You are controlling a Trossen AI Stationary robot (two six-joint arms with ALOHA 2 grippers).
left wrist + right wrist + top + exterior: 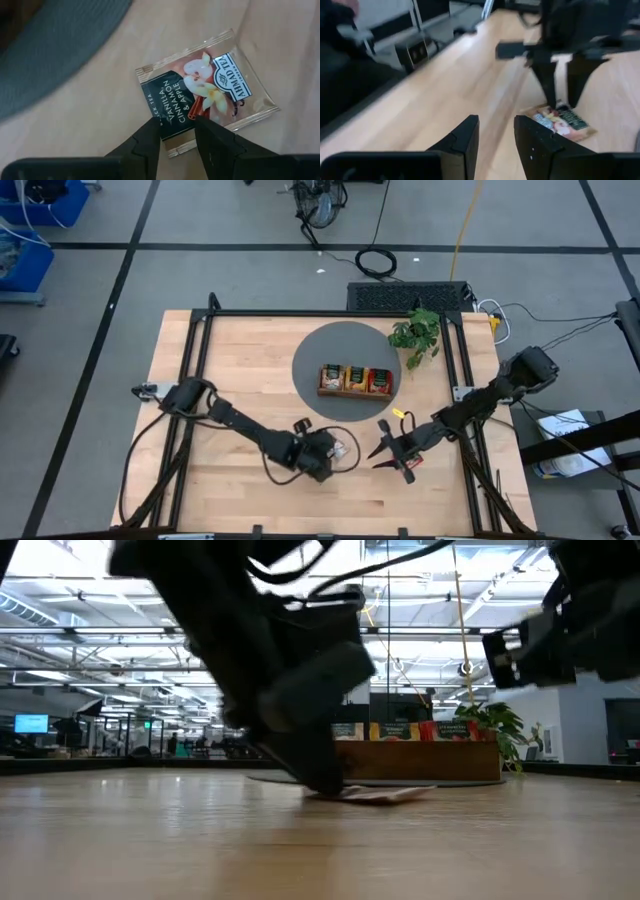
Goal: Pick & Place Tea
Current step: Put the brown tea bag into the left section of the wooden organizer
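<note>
Where it lies, packet (205, 95) between left fingers (150, 140).

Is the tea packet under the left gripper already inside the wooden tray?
No, the tea packet lies flat on the bare table, below the open left gripper.

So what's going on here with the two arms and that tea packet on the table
The left gripper is down at a beige tea packet that lies flat on the wooden table, its open fingers straddling the packet's edge, not yet closed on it. The right gripper hovers open close by. Behind them, the wooden tray on the grey mat already holds other packets, next to a small plant.
</note>
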